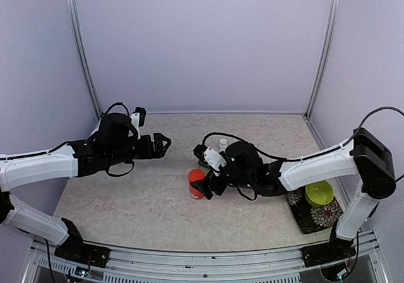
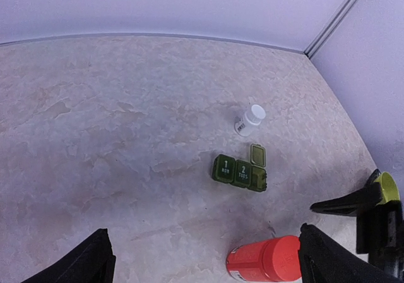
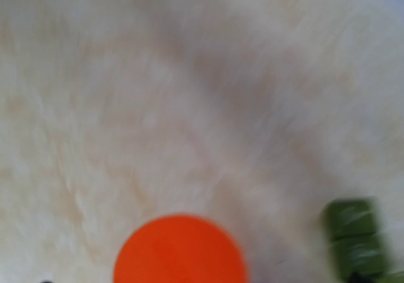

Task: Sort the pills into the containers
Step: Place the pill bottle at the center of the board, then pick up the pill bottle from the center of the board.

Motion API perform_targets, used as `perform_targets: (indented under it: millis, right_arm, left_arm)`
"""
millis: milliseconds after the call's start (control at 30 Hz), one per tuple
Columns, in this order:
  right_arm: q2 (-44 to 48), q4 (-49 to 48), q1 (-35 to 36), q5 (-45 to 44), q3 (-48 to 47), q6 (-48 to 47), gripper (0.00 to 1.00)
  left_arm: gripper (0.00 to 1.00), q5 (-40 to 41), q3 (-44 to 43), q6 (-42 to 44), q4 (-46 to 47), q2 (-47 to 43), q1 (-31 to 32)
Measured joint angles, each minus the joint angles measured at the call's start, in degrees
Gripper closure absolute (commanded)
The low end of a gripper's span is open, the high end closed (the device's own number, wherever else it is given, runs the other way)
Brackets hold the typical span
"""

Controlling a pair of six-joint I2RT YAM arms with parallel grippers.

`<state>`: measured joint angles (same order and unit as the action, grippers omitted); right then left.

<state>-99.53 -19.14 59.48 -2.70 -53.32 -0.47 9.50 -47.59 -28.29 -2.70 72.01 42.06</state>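
One green pill box, one red-orange bottle, one white bottle

The left arm reaches inward, its left gripper level, jaws spread wide. The right arm stretches toward centre; the right gripper tilts downward, jaws wide open.

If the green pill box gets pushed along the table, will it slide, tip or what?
The pill box sits low and flat, so it would probably slide rather than tip. It looks like small plastic, so it is likely light and easy to skid. Its open end lid might flap or catch.
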Motion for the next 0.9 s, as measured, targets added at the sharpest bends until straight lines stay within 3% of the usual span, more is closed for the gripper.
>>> perform_targets:
  millis: [333, 600, 900]
  right_arm:
    - [23.82, -1.79, -0.74, -4.50, 9.38, -3.19, 0.00]
    - [30.49, 0.15, -8.87, -1.57, 14.75, 1.57, 0.00]
    - [33.24, 1.75, -9.42, -0.79, 15.65, 3.04, 0.00]
  left_arm:
    - [0.01, -5.84, 0.39, 9.51, 3.45, 2.62, 3.04]
    - [0.01, -11.87, -2.84, 19.56, 3.19, 10.34, 7.13]
    - [0.04, -12.31, -8.13, 24.46, 2.56, 18.56, 9.18]
